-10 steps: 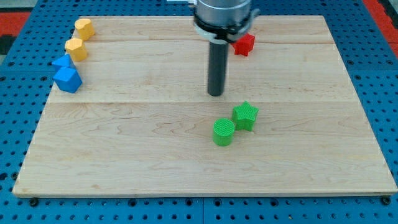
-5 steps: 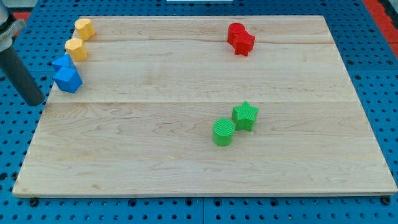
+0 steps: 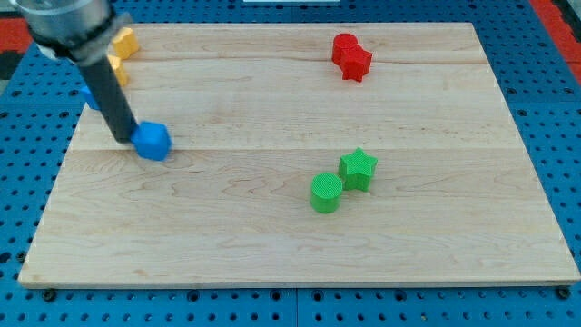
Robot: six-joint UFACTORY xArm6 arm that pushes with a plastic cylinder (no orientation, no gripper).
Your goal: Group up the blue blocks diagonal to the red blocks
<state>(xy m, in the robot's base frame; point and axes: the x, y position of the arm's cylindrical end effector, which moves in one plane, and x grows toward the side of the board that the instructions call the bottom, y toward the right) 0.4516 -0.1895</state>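
Tip: the dark rod's lower end, my tip (image 3: 122,138), has nothing to open or close; it presses against the left side of a blue plastic cube-like block (image 3: 152,142) in the left-middle of the frame.
Other blue: a second blue block (image 3: 88,94) peeks out behind the rod at upper left, apart from the first.
Red pair: two red blocks (image 3: 350,56) touch near the upper right.
Step advice: I judge the push should stay centred on the block's face so it slides toward the lower right without spinning off.
Bystanders: two yellow blocks (image 3: 122,44) upper left; green cylinder (image 3: 326,193) and green star (image 3: 359,169) right of centre.
Surface: pale wooden board (image 3: 272,254) on blue perforated table (image 3: 563,136).
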